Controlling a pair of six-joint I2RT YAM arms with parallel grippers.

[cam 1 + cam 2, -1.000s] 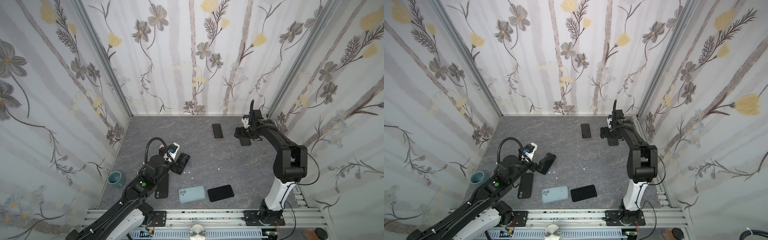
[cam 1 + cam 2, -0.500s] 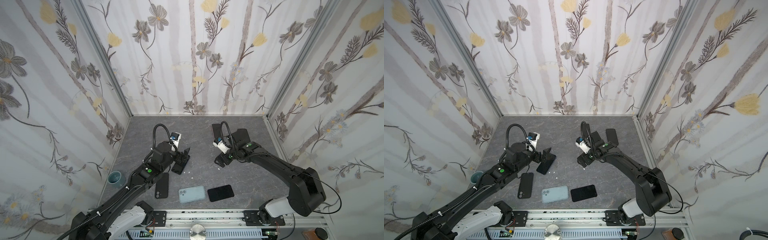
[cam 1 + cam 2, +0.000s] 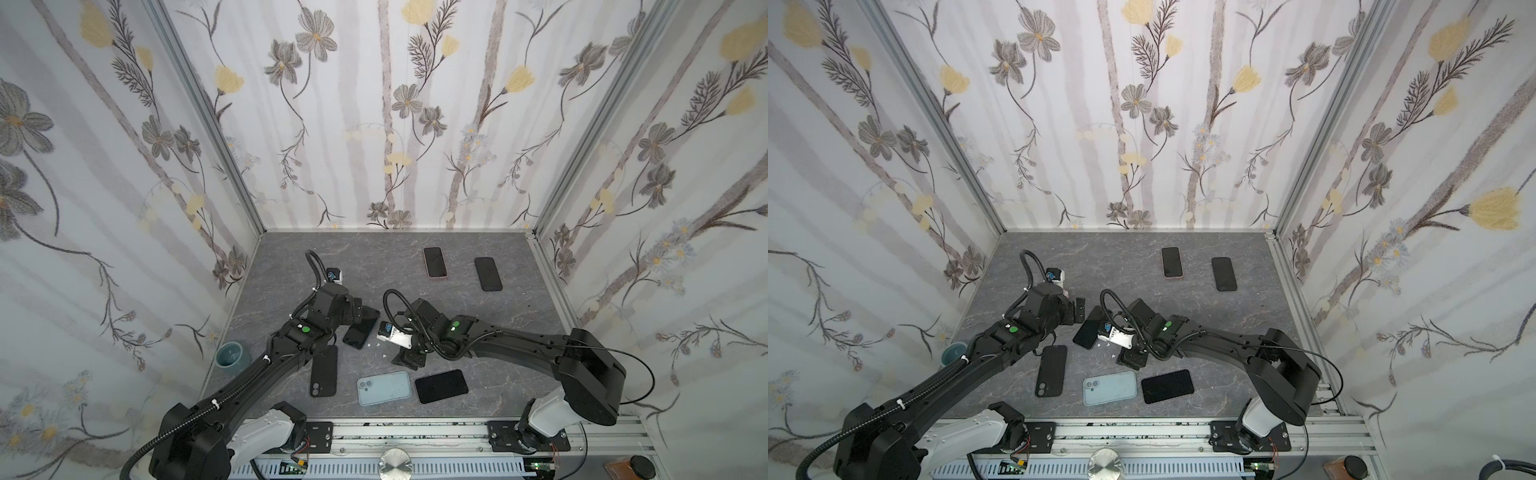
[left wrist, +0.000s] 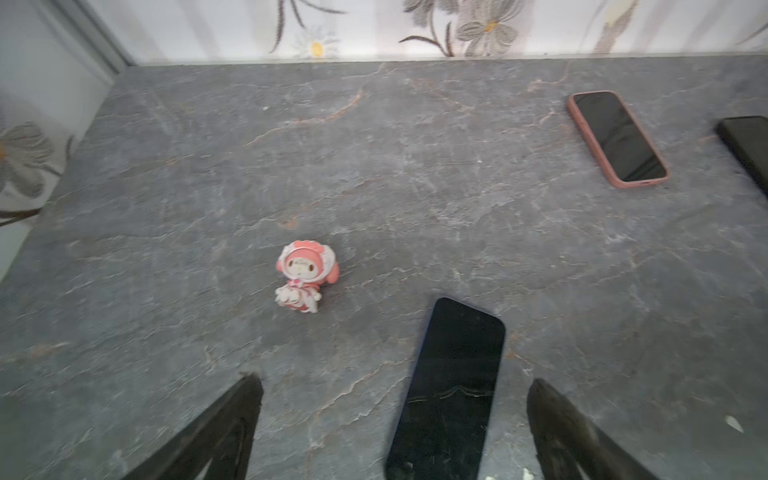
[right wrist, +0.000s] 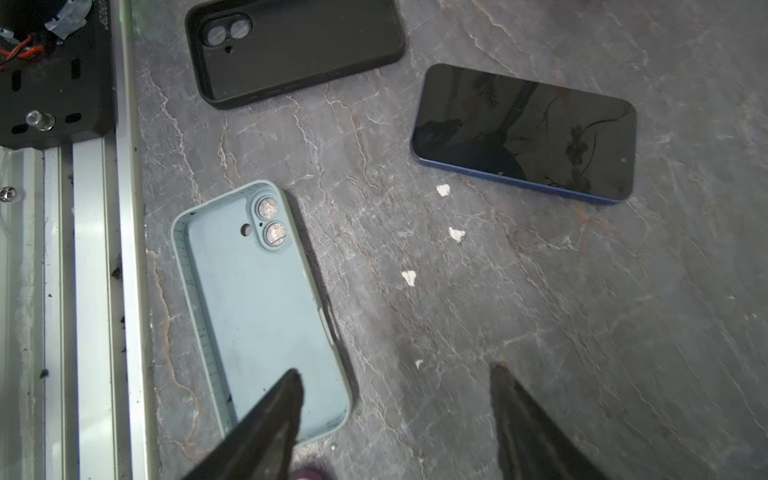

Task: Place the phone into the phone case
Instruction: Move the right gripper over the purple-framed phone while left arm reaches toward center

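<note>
Left pincer [image 4: 395,380] low, wide over phone [image 4: 453,374]; right pincer [image 5: 395,369] low, parted.

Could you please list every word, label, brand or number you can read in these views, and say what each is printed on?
No text can be read anywhere.
On the black base plate: faint edge lettering, too blurred to read.
On the light blue case: only tick marks along the inner wall, no word.

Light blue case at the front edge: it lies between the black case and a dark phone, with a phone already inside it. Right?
No. The light blue case is empty: the right wrist view shows its bare inside, with table visible through the camera holes. It does lie between the black case and a dark phone.
</note>
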